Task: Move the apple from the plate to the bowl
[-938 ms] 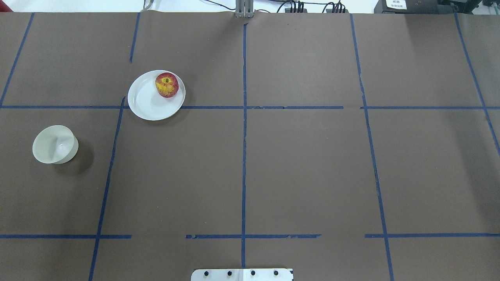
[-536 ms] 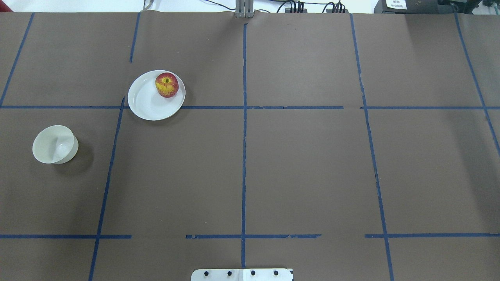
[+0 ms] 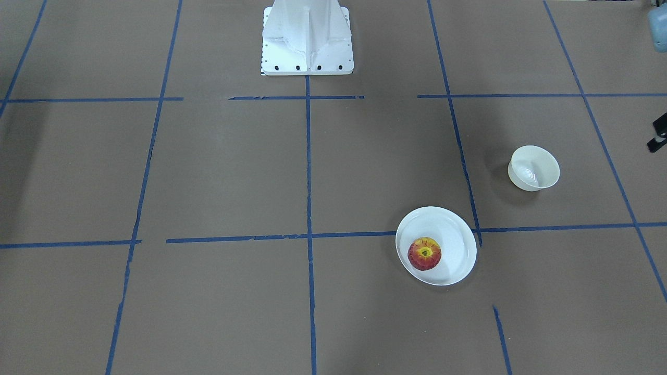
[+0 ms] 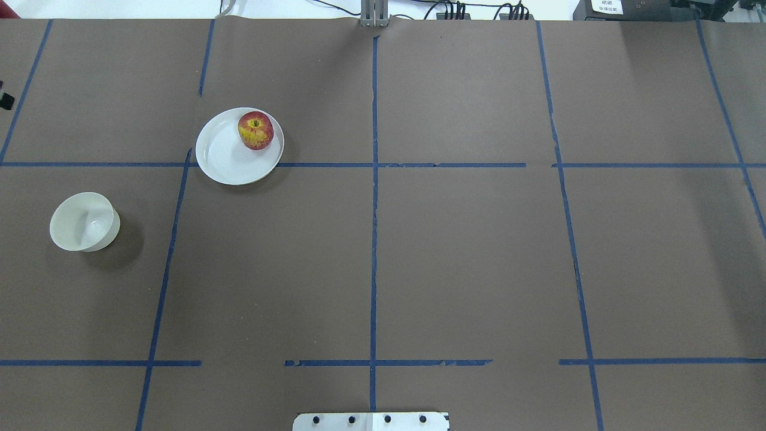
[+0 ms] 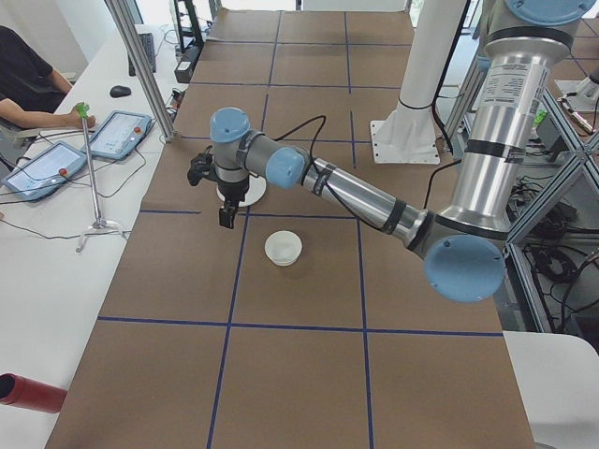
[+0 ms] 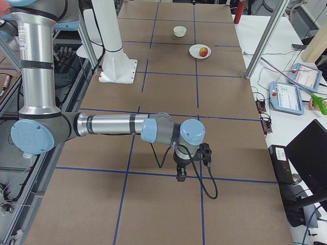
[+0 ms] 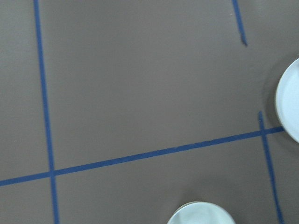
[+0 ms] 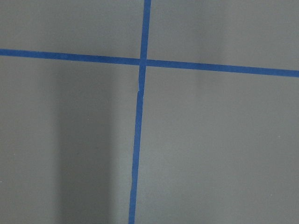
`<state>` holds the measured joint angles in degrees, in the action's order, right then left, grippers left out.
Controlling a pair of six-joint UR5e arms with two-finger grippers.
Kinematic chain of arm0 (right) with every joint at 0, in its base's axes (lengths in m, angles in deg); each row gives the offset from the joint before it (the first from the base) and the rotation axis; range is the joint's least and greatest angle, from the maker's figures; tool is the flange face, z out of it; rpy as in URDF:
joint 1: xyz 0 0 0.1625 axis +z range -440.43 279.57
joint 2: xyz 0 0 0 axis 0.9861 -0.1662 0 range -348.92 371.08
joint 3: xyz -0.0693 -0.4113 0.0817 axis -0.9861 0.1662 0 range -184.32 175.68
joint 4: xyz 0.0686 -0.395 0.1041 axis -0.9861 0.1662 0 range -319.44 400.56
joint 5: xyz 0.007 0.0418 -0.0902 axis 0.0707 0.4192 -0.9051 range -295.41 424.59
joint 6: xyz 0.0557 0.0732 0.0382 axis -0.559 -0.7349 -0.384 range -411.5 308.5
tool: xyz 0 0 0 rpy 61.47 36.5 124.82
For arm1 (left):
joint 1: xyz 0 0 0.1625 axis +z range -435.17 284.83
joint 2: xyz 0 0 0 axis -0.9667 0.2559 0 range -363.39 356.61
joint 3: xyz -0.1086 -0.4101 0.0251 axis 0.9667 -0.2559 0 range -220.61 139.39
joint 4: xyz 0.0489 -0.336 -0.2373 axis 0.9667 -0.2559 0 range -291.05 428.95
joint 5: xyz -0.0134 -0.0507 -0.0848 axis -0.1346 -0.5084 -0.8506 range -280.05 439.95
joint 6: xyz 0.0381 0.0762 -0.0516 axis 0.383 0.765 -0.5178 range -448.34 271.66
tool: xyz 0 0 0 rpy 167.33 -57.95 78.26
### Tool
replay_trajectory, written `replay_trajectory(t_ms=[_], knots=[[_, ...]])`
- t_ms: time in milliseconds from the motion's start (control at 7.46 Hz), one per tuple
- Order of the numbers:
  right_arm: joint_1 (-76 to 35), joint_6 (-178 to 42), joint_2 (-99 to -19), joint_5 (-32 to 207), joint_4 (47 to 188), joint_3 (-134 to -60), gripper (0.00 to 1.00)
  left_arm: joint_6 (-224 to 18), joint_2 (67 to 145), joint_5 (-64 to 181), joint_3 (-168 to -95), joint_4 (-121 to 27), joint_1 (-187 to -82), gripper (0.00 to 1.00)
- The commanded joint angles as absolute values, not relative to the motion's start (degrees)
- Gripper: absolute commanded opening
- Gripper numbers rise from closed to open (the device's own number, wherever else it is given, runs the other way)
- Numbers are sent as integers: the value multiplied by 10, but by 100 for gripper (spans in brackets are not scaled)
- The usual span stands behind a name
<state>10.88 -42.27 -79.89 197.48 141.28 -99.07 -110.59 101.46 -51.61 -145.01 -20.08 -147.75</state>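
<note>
The apple [image 4: 256, 130] lies on the far right part of the white plate [image 4: 224, 157], stem dimple up; it also shows in the front view [image 3: 424, 253]. The cream bowl [image 4: 84, 221] stands empty, left of the plate and nearer to me. Only a black sliver of my left gripper [image 4: 3, 99] shows at the overhead view's left edge. In the left side view the left gripper [image 5: 225, 217] hangs above the table in front of the plate and beside the bowl [image 5: 283, 248]; I cannot tell its jaws. My right gripper [image 6: 180, 176] hangs over bare table far from the dishes; its state is unclear.
Blue tape lines grid the brown table. The robot's white base [image 3: 307, 41] stands at the near middle edge. An aluminium post [image 5: 140, 65] and a side table with tablets [image 5: 117, 133] and a seated person [image 5: 23, 70] lie beyond the far edge.
A black sliver of my left gripper has come into the overhead view at its left edge. The apple, plate and bowl have not moved.
</note>
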Motion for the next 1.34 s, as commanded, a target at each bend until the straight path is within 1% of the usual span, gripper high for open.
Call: replay_trajectory(t_ms=[0, 268, 402, 536, 670, 938, 1072, 1206], knots=[[109, -423, -799, 1975, 1413, -991, 100, -1262, 1132, -484, -1403, -182, -1368, 100], [109, -423, -799, 1975, 1413, -991, 100, -1330, 1204, -485, -1323, -184, -1334, 100], [109, -423, -799, 1975, 1413, -991, 100, -1353, 1245, -485, -1272, -187, -1326, 100], [109, -423, -799, 1975, 1413, -991, 100, -1368, 1268, -484, -1241, -195, -1314, 100], [109, -423, -799, 1975, 1413, -991, 100, -1399, 1296, -469, -1193, -228, -1295, 100], [109, -423, -799, 1975, 1413, -991, 100, -1441, 1310, -427, -1125, -318, -1271, 100], [109, -423, -799, 1975, 1413, -991, 100, -1450, 1316, -426, -1104, -331, -1264, 100], [109, -423, -799, 1975, 1413, -991, 100, -1453, 1318, -420, -1100, -331, -1261, 100]])
